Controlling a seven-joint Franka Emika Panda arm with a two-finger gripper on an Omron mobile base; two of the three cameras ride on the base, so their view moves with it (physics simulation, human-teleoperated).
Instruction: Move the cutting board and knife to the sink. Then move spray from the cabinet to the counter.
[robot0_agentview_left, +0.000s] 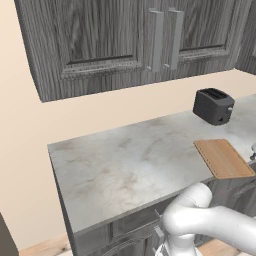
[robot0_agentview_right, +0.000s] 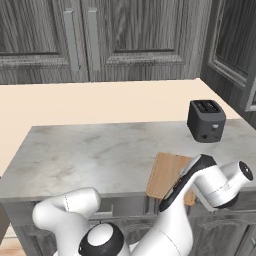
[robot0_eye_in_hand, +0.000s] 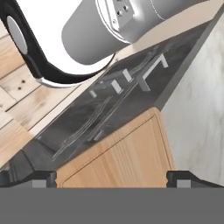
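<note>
Light-brown wood, plain and flat, is making up the cutting board (robot0_agentview_left: 224, 158): a rectangle with rounded corners and a faint grain, lying flat on the desk (robot0_agentview_left: 130, 160) at its front edge. In the right base view one corner of the board (robot0_agentview_right: 167, 175) is reaching the lip of the desk (robot0_agentview_right: 90, 155).

Desk surface is reading as grey-white marbled stone, smooth, with a thin edge, sitting over dark grey base cabinets (robot0_eye_in_hand: 109, 109) with silver bar handles. Above, the cabinet (robot0_agentview_left: 110, 40) is showing dark grey wood grain, panelled doors and long silver bar handles, doors closed.

Toaster (robot0_agentview_left: 214, 106), dark grey, boxy with rounded corners and two slots on top, is standing on the desk behind the board, apart from it, near the wall.

In the hand view, the hand (robot0_eye_in_hand: 111, 179) is hanging over the board (robot0_eye_in_hand: 127, 162) with its two dark fingertips (robot0_eye_in_hand: 41, 178) set wide apart, open and gripping nothing. The board's rounded corner and long edge are lying between the fingertips and running ahead of them; whether the tips are touching the wood cannot be told. Marbled stone is showing just beside the board on one side, the dark cabinet fronts and pale wooden floor (robot0_eye_in_hand: 17, 78) on the other.

In the right base view the white arm's end (robot0_agentview_right: 220, 182) is sitting over the near part of the board, covering it.
</note>
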